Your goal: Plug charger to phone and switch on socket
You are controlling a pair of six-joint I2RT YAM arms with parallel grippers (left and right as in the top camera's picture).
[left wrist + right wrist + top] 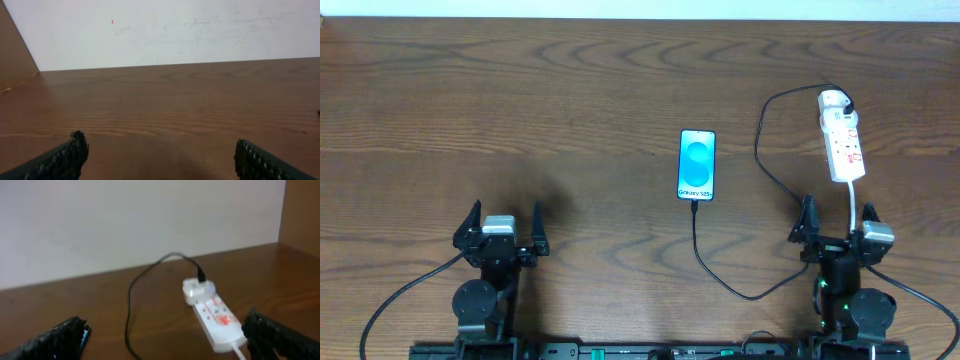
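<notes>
Item: wooden table (570, 80), brown grain, with a pale wall (175, 30) behind its far edge. Item: phone (697, 165), flat and face up a little right of the table's centre, its long side running away from the arms; the screen is light blue with round shapes and a line of text toward the near end. Item: charger cable (695, 228), thin and black. One end meets the middle of the phone's near short edge; whether it is fully seated cannot be told. From there it runs toward the arms, curves right, passes under the right arm, climbs in a wide loop and arches over to the far end of the power strip (844, 145). Item: power strip, long, narrow, white with red marks, lying slightly slanted at the right of the table, well apart from the phone. A white plug block (199, 291) sits on its far end, with the cable's black connector entering it. The switch position cannot be told. Item: white cord (853, 200), leaving the strip's near end and passing between the right gripper's two fingers in the overhead view. Item: left gripper (505, 215), near left of the table, jaws spread wide over the wood, gripping nothing. Item: right gripper (838, 215), just short of the strip's near end, jaws spread wide, gripping nothing.
</notes>
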